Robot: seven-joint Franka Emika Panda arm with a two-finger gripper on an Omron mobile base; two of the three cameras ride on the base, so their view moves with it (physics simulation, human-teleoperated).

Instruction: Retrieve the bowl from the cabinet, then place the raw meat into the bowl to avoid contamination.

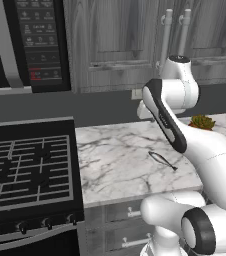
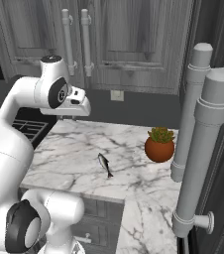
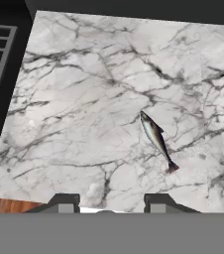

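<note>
- The fingers (image 3: 106,202) hang part open and empty, high above the marble counter (image 3: 84,124).
- The raw meat (image 3: 157,138) lies bare below, near the plant pot (image 2: 159,144).
- The cabinet (image 2: 129,39) is shut; best to take its handle (image 2: 85,42) squarely first.

The white arm rises from the base, bends at a dark-jointed elbow and reaches forward, its wrist held high with the hand turned downward. The gripper (image 3: 111,202) hangs in the air, fingers (image 3: 64,202) parted with nothing between them.
</note>
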